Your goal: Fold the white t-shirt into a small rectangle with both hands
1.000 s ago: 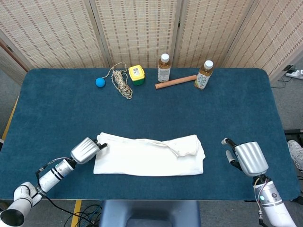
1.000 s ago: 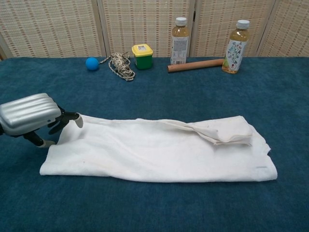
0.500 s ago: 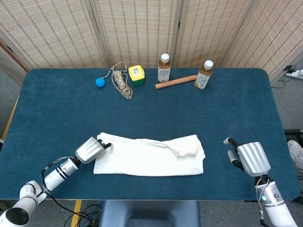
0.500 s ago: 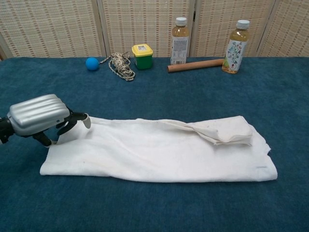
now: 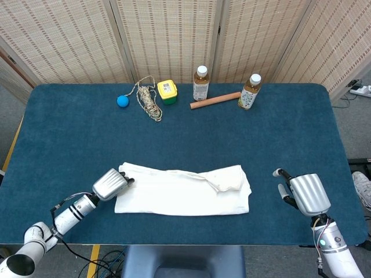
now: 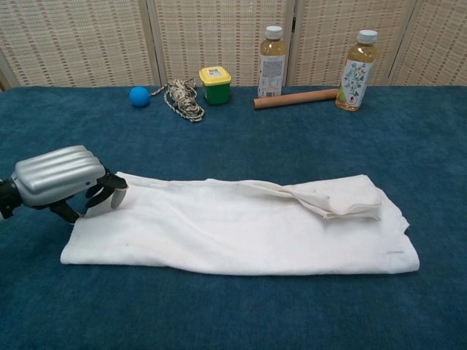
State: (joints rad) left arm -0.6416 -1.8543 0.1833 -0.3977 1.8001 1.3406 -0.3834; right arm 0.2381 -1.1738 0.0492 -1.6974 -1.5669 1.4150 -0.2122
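From the head view, the white t-shirt [image 5: 184,190] lies flat on the blue table [image 5: 75,139], folded into a long strip near the front edge. The left hand [image 5: 111,183] sits at the shirt's left end, fingers curled down onto the top corner of the cloth. I cannot tell from here if it is pinching the cloth or just touching it. The right hand [image 5: 306,194] hovers over bare table, well apart from the shirt, holding nothing, with its fingers a little spread. At the far edge stand a blue ball [image 5: 122,101], a bundle of rope [image 5: 149,99], a yellow and green box [image 5: 167,91], two drink bottles [image 5: 200,83] and a brown wooden stick [image 5: 215,100].

From the chest view, the left hand's fingers [image 6: 111,192] press on the shirt's far left corner, bent over its edge. The shirt has a bunched fold [image 6: 332,200] near its right end. The right hand does not show here.
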